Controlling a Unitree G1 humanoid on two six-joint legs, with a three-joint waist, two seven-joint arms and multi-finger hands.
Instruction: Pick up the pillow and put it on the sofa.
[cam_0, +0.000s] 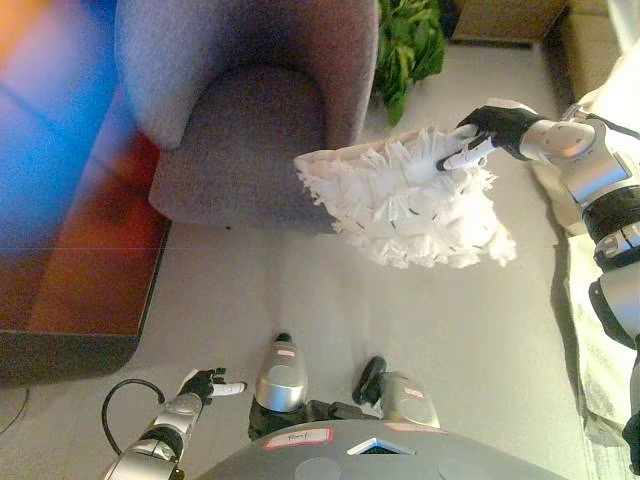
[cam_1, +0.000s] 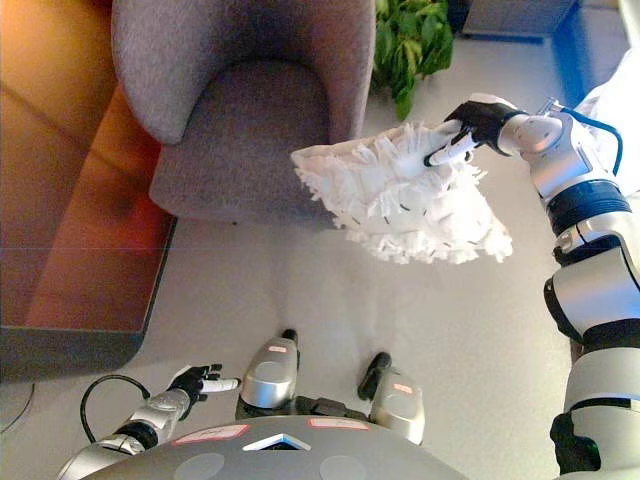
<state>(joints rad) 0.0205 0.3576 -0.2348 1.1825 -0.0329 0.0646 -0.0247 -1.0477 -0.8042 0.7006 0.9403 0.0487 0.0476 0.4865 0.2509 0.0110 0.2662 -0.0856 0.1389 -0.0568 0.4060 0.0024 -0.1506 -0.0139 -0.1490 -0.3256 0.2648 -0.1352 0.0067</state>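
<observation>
A white, shaggy pillow (cam_0: 405, 200) hangs in the air, just right of the front of a grey armchair-style sofa (cam_0: 240, 110). My right hand (cam_0: 485, 132) reaches in from the right and is shut on the pillow's upper right edge, with its fingers pinching the fringe. The pillow's left corner overlaps the sofa's right arm in both views. My left hand (cam_0: 208, 383) hangs low at the bottom left over the floor, with its fingers relaxed and nothing in it.
A green potted plant (cam_0: 408, 45) stands behind the sofa's right side. A dark low table or bench edge (cam_0: 80, 340) lies at the left. White cloth (cam_0: 590, 360) lies along the right edge. Pale floor spreads in front of the sofa.
</observation>
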